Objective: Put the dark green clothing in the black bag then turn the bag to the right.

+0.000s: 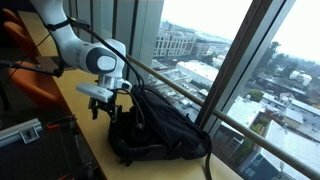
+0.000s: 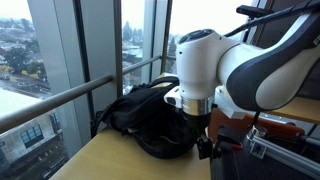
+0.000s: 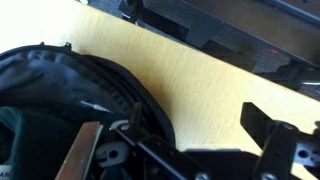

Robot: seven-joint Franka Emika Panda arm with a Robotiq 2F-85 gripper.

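Note:
The black bag (image 1: 155, 128) lies on the wooden table by the window and shows in both exterior views (image 2: 150, 120). In the wrist view its open rim (image 3: 110, 85) curves across the left, with dark green clothing (image 3: 20, 130) inside it. My gripper (image 1: 107, 105) hovers at the bag's end nearest the arm, also seen in an exterior view (image 2: 205, 142). In the wrist view the gripper (image 3: 197, 125) is open. One finger is at the bag's rim, the other is over bare table, and nothing is held between them.
A metal window railing (image 1: 180, 85) runs just behind the bag. Black equipment (image 1: 30, 140) stands beside the table near the arm, seen also in the wrist view (image 3: 230, 30). An orange chair (image 1: 30, 70) is behind the arm. The table edge (image 2: 90, 150) is near the bag.

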